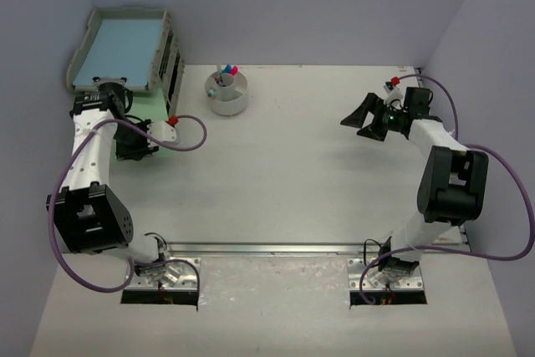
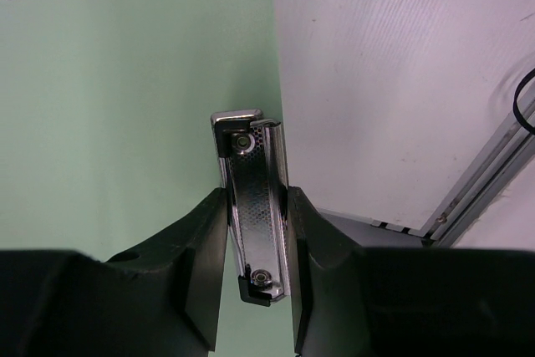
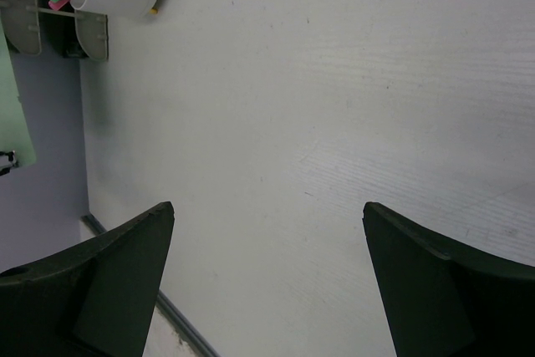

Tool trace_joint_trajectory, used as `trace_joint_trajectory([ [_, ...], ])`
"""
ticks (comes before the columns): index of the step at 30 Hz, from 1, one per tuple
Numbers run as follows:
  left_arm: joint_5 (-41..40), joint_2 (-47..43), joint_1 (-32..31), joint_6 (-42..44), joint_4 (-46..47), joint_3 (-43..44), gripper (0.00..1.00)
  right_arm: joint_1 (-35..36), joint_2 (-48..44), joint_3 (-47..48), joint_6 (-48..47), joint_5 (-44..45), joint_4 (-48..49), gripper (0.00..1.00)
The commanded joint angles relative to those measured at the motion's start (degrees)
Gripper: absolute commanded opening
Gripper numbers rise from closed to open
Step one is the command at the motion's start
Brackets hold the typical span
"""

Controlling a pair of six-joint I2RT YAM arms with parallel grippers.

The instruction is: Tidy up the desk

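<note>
The white desk (image 1: 301, 173) fills the top view. A light green clipboard (image 2: 125, 106) lies at its left, partly under my left arm (image 1: 159, 112). My left gripper (image 2: 257, 194) is shut on the clipboard's shiny metal clip (image 2: 251, 165), one finger on each side; in the top view it sits at the desk's left edge (image 1: 134, 144). Whether the clipboard is off the desk I cannot tell. My right gripper (image 1: 361, 120) is open and empty above bare desk at the right; its wide-apart fingers show in the right wrist view (image 3: 267, 206).
Grey stacked trays (image 1: 125, 48) with a blue sheet on top stand at the back left. A white round pen holder (image 1: 227, 92) with several markers stands beside them. A metal rail (image 1: 267, 248) runs along the near edge.
</note>
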Motion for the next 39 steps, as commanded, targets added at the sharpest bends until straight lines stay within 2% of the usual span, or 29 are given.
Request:
trace_joint_trajectory([
  [1,2.5,-2.6,1.4,7.4,1.3,-0.8,0.00,0.2,0.0,2.4,0.5,0.6,1.4,0.94],
  [8,3.7,-0.7,6.8,10.9,1.3,0.1,0.00,0.3,0.0,2.5,0.7,0.6,1.4,0.94],
  [13,5.6,0.5,10.1,18.0,1.2,0.7,0.00,0.6,0.0,2.6,0.9,0.7,1.4,0.94],
  [24,5.2,4.1,11.7,25.8,1.2,2.1,0.00,0.7,-1.5,1.7,1.0,1.5,1.4,0.94],
  [34,2.5,11.2,12.7,29.8,1.2,8.5,0.00,1.8,-1.8,2.5,1.4,2.4,1.1,0.94],
  [39,0.7,13.1,13.9,34.5,1.2,10.1,0.00,2.4,-1.7,2.4,1.6,2.7,1.4,0.94],
])
